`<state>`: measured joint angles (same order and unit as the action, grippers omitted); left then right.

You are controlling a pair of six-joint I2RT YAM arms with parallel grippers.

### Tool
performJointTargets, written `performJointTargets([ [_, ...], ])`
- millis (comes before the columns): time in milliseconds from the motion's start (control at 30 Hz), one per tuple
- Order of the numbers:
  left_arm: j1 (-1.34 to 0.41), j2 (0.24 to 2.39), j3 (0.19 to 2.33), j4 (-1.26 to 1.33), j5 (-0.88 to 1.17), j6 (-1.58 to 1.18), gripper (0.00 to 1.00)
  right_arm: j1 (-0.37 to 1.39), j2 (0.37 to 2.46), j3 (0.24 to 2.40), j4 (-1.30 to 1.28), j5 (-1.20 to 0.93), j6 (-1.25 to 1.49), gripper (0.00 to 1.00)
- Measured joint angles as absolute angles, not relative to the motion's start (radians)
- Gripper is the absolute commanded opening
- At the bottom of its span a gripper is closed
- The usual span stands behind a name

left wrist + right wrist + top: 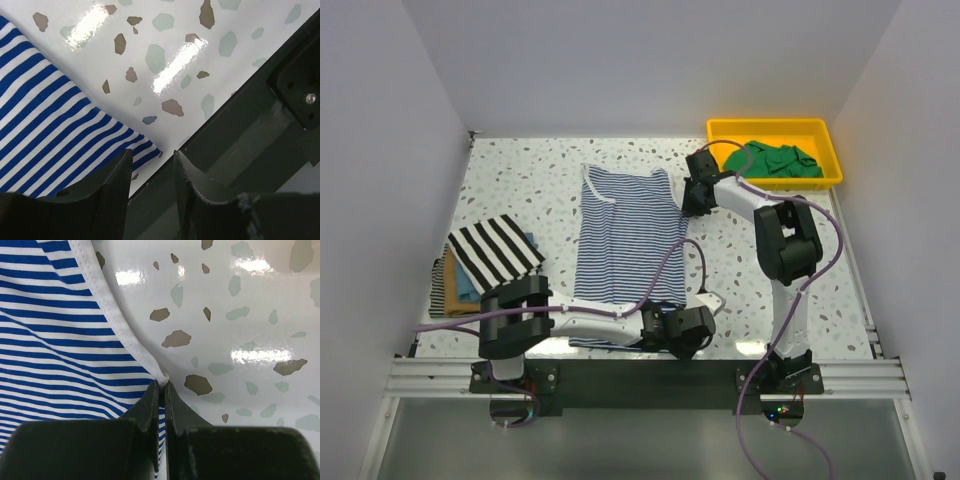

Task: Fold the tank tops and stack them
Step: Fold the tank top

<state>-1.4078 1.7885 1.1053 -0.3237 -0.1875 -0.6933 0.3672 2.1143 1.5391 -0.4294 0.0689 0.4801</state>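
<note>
The thin navy-white striped tank top (625, 235) lies flat mid-desk, neck toward 12 o'clock. The right end effector (162, 385) is closed, pinching the white-trimmed armhole edge on the top's 3 o'clock side. The left end effector (152, 160) sits at the hem's 5 o'clock corner by the desk (530, 170) edge, its jaws apart with nothing clamped and the cloth corner just beside its left finger. At 9 o'clock, a folded bold black-white striped top (495, 250) rests on blue (470, 288) and tan (448, 285) ones. At 1 o'clock, the green top (775, 160) lies crumpled inside the yellow tray (720, 130).
</note>
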Motion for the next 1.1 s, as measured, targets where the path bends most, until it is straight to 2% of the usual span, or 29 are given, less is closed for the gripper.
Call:
performJointTargets([
  [100, -1.408, 1.807, 1.116, -0.328, -0.199, -0.691, 0.4, 0.367, 2.114, 1.539, -0.43, 0.069, 0.48, 0.0],
  [233, -1.41, 1.841, 1.135, -0.331, -0.22, -0.687, 0.31, 0.367, 2.114, 1.539, -0.43, 0.069, 0.479, 0.0],
  [300, -1.415, 1.851, 1.141, -0.332, -0.235, -0.687, 0.24, 0.367, 2.114, 1.539, -0.43, 0.069, 0.479, 0.0],
  [367, -1.421, 1.854, 1.145, -0.332, -0.244, -0.687, 0.09, 0.367, 2.114, 1.539, -0.43, 0.07, 0.478, 0.0],
  [433, -1.428, 1.857, 1.153, -0.344, -0.254, -0.681, 0.0, 0.367, 2.114, 1.539, -0.432, 0.074, 0.477, 0.0],
  [667, -1.445, 1.8, 1.138, -0.369, -0.259, -0.678, 0.0, 0.36, 2.114, 1.539, -0.447, 0.106, 0.464, 0.0],
  [900, -1.442, 1.515, 0.973, -0.29, -0.215, -0.7, 0.0, 0.344, 2.079, 1.539, -0.517, 0.168, 0.431, 0.0],
  [1100, -1.42, 1.39, 0.869, -0.24, -0.218, -0.747, 0.0, 0.342, 2.03, 1.558, -0.538, 0.164, 0.425, 0.0],
])
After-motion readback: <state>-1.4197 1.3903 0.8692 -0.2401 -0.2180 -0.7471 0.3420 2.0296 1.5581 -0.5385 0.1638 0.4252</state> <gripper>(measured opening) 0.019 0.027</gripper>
